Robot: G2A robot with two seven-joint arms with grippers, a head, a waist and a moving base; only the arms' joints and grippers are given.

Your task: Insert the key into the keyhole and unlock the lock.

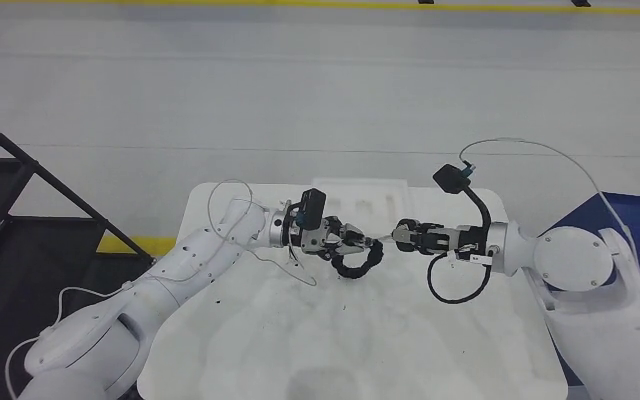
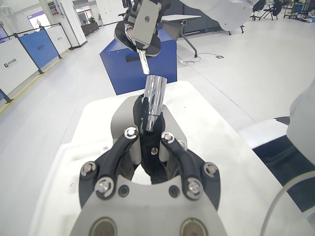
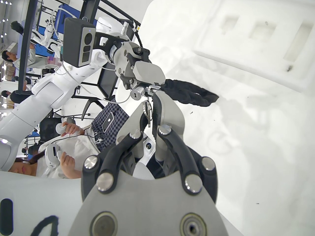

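Key [image 2: 143, 61] is pinched by its head in the right gripper [image 3: 151, 98], whose jaws are closed down tight on it so only the blade sticks out. A key ring [image 3: 147, 108] dangles between those fingers too. From the left wrist cam the blade points down toward the end of the lock [image 2: 155, 92], and the tip sits just short of the shiny cylinder, very near but not inside it.

That lock is a chrome barrel with a black braided cable [image 3: 190, 92] looping off it. The left gripper [image 2: 151, 110] has it clamped, jaws squeezed around the lower part of the barrel and the cable's black sleeve, with the free end poking out toward the other arm. In the right wrist cam you can see the round face with the keyhole [image 3: 134, 95], and the key looks a bit off to the side of it, not lined up dead on. Can't tell exactly how far off.

From the top cam both arms meet nose to nose above the middle of the white table [image 1: 400, 340], the left one coming in from the lower left, the right one from the right. A white foam tray [image 3: 258, 1] with rectangular pockets sits at the table's far edge, well behind the grippers.
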